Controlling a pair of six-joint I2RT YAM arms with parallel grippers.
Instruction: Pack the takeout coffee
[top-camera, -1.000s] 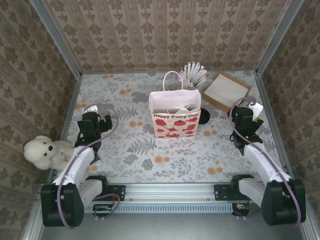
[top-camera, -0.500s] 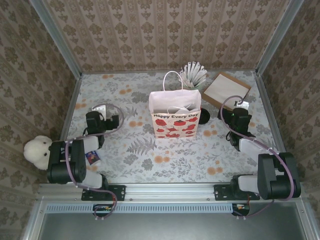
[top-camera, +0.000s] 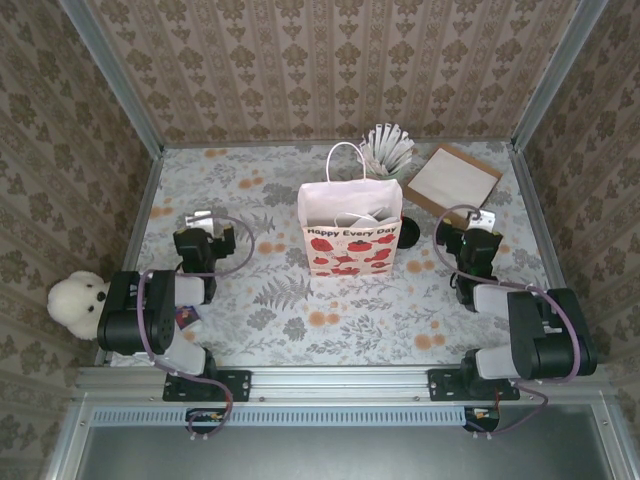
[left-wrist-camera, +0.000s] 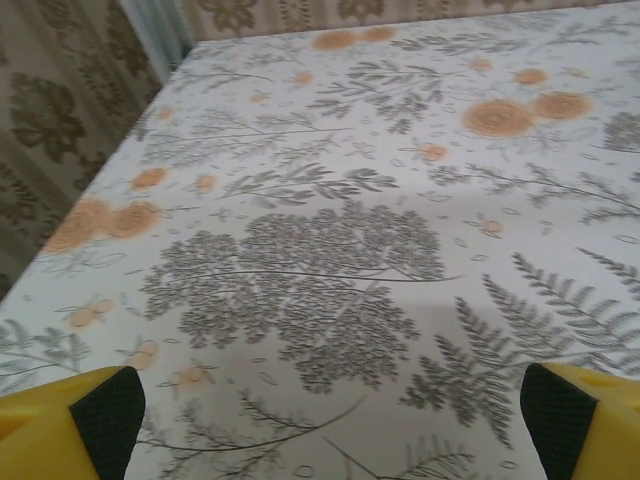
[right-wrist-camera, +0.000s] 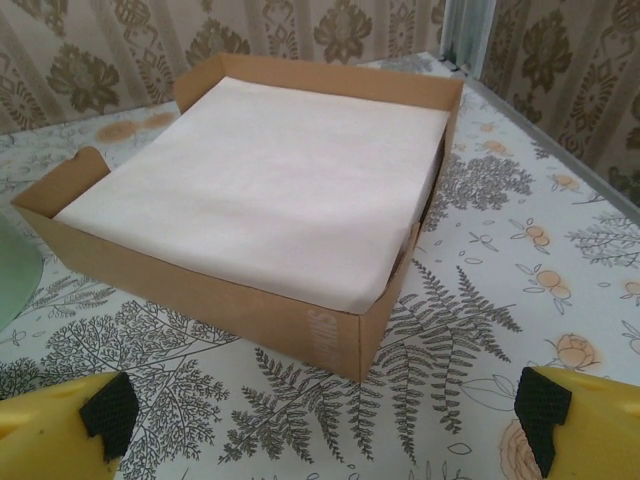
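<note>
The takeout coffee (top-camera: 409, 233) stands on the table against the right side of the red-and-white paper bag (top-camera: 350, 228); I see mainly its round black lid. The bag stands upright and open at mid-table. My left gripper (top-camera: 201, 226) sits low at the left of the table, well away from the bag. In the left wrist view this gripper (left-wrist-camera: 330, 430) is open over bare tablecloth. My right gripper (top-camera: 479, 226) is to the right of the coffee. In the right wrist view it (right-wrist-camera: 325, 425) is open, facing a brown tray of white napkins (right-wrist-camera: 270, 180).
A green holder of white-wrapped sticks (top-camera: 385, 150) stands behind the bag. The napkin tray (top-camera: 452, 180) lies at the back right. A white teddy bear (top-camera: 78, 300) sits against the left wall. A pale green edge (right-wrist-camera: 14, 272) shows at the left of the right wrist view.
Both arms have lowered their grippers a little. The grippers have shifted only a little and stayed open. The bag and the coffee have not moved.
</note>
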